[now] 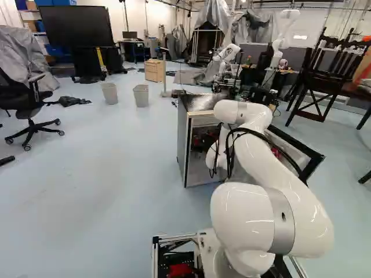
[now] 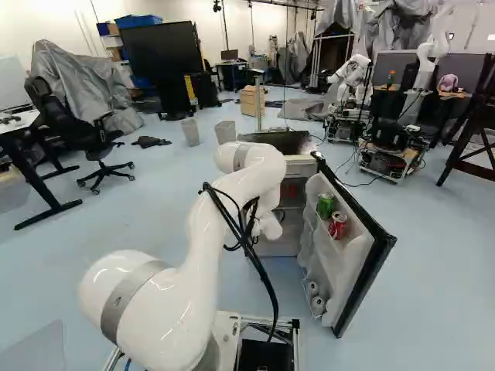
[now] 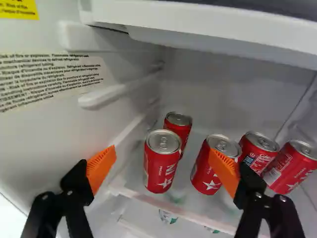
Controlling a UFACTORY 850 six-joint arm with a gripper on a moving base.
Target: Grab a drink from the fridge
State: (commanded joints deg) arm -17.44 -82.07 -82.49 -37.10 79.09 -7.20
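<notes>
The fridge (image 1: 181,147) stands ahead of the arm, its door (image 2: 362,267) swung out. In the wrist view, several red cans stand on an inner shelf (image 3: 195,210). One red can (image 3: 162,166) is ahead of the gap between the fingers of my gripper (image 3: 162,152), with another can (image 3: 179,125) partly hidden behind it. One orange pad (image 3: 225,171) overlaps the view of a neighbouring can (image 3: 202,171). Beyond that pad are two more cans (image 3: 258,151), (image 3: 292,166). The fingers are open and hold nothing. In the base views, the arm and fridge hide the gripper.
The door rack holds a green can (image 2: 326,204) and a red can (image 2: 338,225). A fridge wall (image 3: 44,124) runs close beside one finger, and a white ledge (image 3: 223,25) hangs over the cans. Another robot (image 2: 387,139) stands beyond the door.
</notes>
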